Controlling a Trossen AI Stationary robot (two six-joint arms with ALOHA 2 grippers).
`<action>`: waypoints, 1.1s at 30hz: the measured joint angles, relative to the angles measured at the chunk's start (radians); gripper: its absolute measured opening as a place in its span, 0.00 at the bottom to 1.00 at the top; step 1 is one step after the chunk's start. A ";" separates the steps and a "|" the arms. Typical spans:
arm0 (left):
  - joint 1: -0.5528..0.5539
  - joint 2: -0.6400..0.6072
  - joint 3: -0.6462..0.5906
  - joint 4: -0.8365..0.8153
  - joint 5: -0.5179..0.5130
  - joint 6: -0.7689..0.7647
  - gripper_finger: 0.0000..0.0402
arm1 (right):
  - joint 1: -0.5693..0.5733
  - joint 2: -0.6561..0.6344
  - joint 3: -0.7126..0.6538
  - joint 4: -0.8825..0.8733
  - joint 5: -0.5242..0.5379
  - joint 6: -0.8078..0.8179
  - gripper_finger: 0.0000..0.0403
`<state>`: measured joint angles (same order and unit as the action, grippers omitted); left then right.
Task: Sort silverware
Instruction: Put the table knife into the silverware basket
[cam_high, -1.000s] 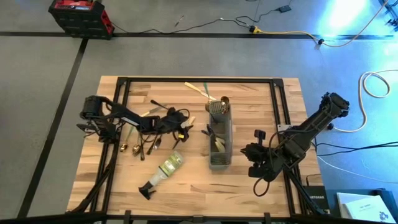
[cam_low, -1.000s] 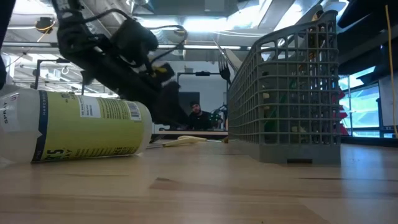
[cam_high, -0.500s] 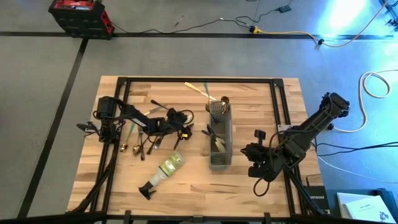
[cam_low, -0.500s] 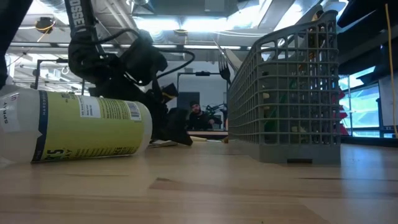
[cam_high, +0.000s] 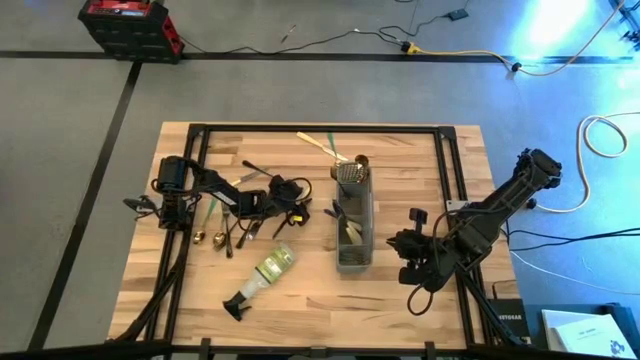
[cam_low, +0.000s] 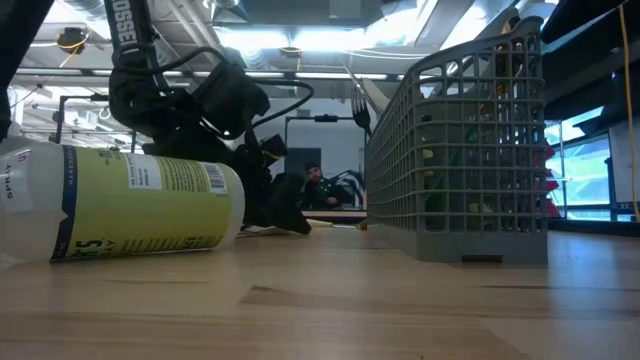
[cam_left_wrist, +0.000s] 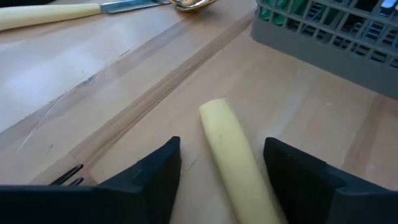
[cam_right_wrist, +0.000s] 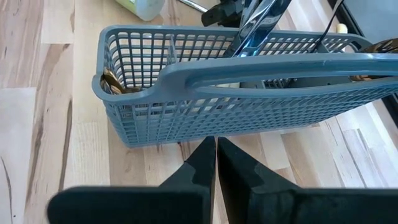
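A cream-handled piece of silverware (cam_left_wrist: 231, 155) lies flat on the wooden table. My left gripper (cam_left_wrist: 221, 142) is low over it, open, with one finger on each side of the handle and a gap showing on both sides. In the high view my left gripper (cam_high: 300, 211) is just left of the grey mesh caddy (cam_high: 352, 225), which holds several pieces. More silverware (cam_high: 226, 236) lies loose on the table's left part. Another cream-handled piece (cam_left_wrist: 50, 15) lies beyond the gripper. My right gripper (cam_right_wrist: 216, 149) hangs shut to the right of the caddy (cam_right_wrist: 249, 93).
A clear spray bottle with a green label (cam_high: 264, 275) lies on its side near the front, left of the caddy, and fills the left of the low view (cam_low: 120, 205). A cream-handled piece and a green-handled one lie at the far edge. A person (cam_low: 315, 185) shows in the room behind.
My left gripper has sunk to the table and tipped further down, coming to rest around the cream-handled piece left of the caddy. The piece itself has stayed where it was. For the last half second the gripper has hardly moved.
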<state>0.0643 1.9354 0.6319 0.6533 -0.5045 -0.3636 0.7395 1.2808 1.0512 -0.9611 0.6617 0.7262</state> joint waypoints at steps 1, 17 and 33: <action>0.000 0.000 0.000 -0.003 0.003 0.000 0.48 | 0.000 0.000 0.000 0.000 0.000 0.000 0.00; 0.001 0.002 -0.003 -0.007 0.083 0.024 0.20 | 0.000 0.000 0.000 0.000 0.008 0.000 0.00; 0.000 -0.037 -0.003 -0.025 0.105 0.060 0.15 | 0.000 0.000 0.000 0.000 0.008 0.000 0.00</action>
<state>0.0647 1.8987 0.6288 0.6282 -0.3991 -0.3040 0.7399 1.2808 1.0512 -0.9607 0.6701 0.7265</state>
